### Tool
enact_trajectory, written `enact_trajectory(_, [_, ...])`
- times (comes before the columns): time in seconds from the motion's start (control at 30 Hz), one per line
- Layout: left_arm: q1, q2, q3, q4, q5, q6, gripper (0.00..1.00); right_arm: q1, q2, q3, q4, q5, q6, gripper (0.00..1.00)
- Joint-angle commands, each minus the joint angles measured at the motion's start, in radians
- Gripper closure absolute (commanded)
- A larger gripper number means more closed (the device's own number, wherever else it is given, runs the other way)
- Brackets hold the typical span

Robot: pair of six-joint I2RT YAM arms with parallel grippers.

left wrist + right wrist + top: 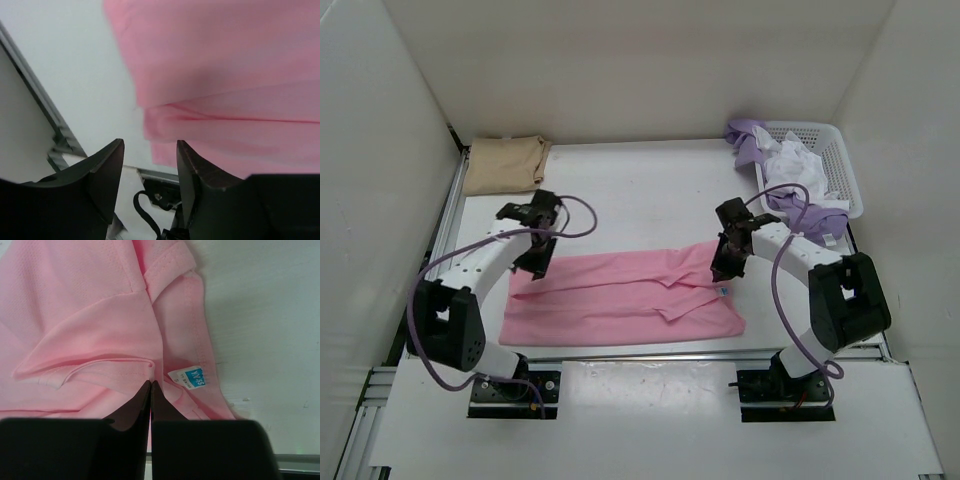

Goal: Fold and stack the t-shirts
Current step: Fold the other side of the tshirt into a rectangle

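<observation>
**A:** Where does the pink shirt (625,300) lie?

**B:** It lies flat on the tabletop (630,190), across the lower middle of the top view. It looks doubled lengthwise, with a sleeve turned in near its right end. The tan shirt (505,165) lies folded in the upper left. The white shirt (795,165) and the lavender shirt (750,140) are heaped in and over the basket (845,165) at the upper right.

**A:** And the fingers?

**B:** The left fingers (105,170) stand apart with nothing between them, above the shirt's left end where the layers show. The right fingers (137,410) are pressed together, tips at a crease just beside the blue label (188,377). Whether any cloth is caught between them cannot be told.

**A:** What could go wrong from here?

**B:** If the right tips do hold a thread of that crease, lifting away would likely drag the turned-in sleeve open and spoil the fold. On the left, the layers sit close together, so a grasp there might take only the top one. The crosswise fold would then peel the shirt apart instead of halving it. Pulling from one end alone could also skew the whole shirt across the smooth tabletop.
</observation>
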Motion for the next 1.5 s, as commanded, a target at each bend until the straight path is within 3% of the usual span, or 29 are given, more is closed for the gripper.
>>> enact_trajectory(0.0, [-0.167, -0.010, 0.135, 0.009, 0.055, -0.001, 0.42, 0.002, 0.030, 0.014, 0.022, 0.006, -0.005, 1.00])
enact_trajectory(0.1, [-0.395, 0.092, 0.285, 0.067, 0.139, -0.001, 0.42, -0.010, 0.073, 0.035, 0.032, -0.024, -0.014, 1.00])
enact_trajectory(0.2, [-0.551, 0.213, 0.418, 0.153, 0.231, -0.001, 0.45, -0.039, 0.102, 0.044, 0.041, -0.058, -0.014, 1.00])
enact_trajectory(0.37, [-0.689, 0.354, 0.511, 0.246, 0.400, -0.001, 0.48, -0.088, 0.136, 0.044, 0.059, -0.108, -0.005, 1.00])
enact_trajectory(0.6, [-0.744, 0.513, 0.554, 0.349, 0.526, -0.001, 0.46, -0.108, 0.154, 0.044, 0.068, -0.150, -0.014, 1.00])
enact_trajectory(0.87, [-0.768, 0.613, 0.568, 0.416, 0.324, -0.001, 0.46, -0.127, 0.154, 0.044, 0.078, -0.159, -0.014, 1.00])
enact_trajectory(0.97, [-0.768, 0.633, 0.558, 0.416, 0.284, -0.001, 0.52, -0.127, 0.154, 0.035, 0.078, -0.159, -0.023, 1.00])
enact_trajectory(1.13, [-0.777, 0.612, 0.548, 0.416, 0.238, -0.001, 0.83, -0.127, 0.145, 0.035, 0.078, -0.159, -0.032, 1.00])
enact_trajectory(1.27, [-0.777, 0.587, 0.548, 0.393, 0.238, -0.001, 0.90, -0.127, 0.136, 0.044, 0.078, -0.146, -0.041, 1.00])
enact_trajectory(1.47, [-0.766, 0.543, 0.595, 0.313, 0.308, -0.001, 0.90, -0.127, 0.084, 0.044, 0.058, -0.092, -0.066, 1.00])
